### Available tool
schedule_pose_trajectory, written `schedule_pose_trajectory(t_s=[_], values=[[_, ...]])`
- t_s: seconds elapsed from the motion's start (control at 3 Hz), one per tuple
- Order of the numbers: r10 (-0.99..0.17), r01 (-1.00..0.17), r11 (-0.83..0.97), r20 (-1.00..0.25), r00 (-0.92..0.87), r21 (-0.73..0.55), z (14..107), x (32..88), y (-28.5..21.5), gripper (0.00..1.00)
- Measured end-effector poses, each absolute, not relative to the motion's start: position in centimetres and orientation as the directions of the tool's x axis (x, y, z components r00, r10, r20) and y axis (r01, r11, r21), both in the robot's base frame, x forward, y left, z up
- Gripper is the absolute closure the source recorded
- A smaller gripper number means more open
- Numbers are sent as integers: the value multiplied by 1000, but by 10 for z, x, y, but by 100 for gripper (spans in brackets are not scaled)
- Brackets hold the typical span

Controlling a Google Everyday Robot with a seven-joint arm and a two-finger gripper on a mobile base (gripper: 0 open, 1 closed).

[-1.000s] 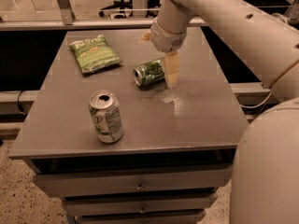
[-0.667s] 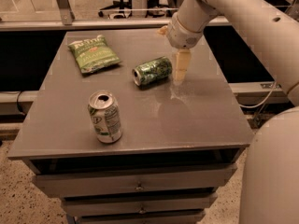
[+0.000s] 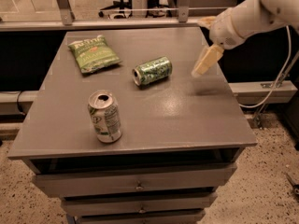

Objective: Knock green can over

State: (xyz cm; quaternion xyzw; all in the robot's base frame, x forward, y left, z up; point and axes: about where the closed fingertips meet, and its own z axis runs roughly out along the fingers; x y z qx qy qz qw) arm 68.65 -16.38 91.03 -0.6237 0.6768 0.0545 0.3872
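The green can lies on its side near the middle of the grey table, its silver top facing left toward me. My gripper hangs above the table's right part, to the right of the can and apart from it, with nothing in it.
A white-and-silver can with green marks stands upright at the front left. A flat green chip bag lies at the back left. The table has drawers below. A rail and chair legs stand behind.
The gripper has moved right and up, away from the green can. The can has rolled slightly and still lies on its side.
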Motion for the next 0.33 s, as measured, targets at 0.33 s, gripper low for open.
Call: schedule_pose_trajectory(t_s=[0.33], values=[[-789, -858, 280, -612, 50, -431, 916, 688, -189, 0]])
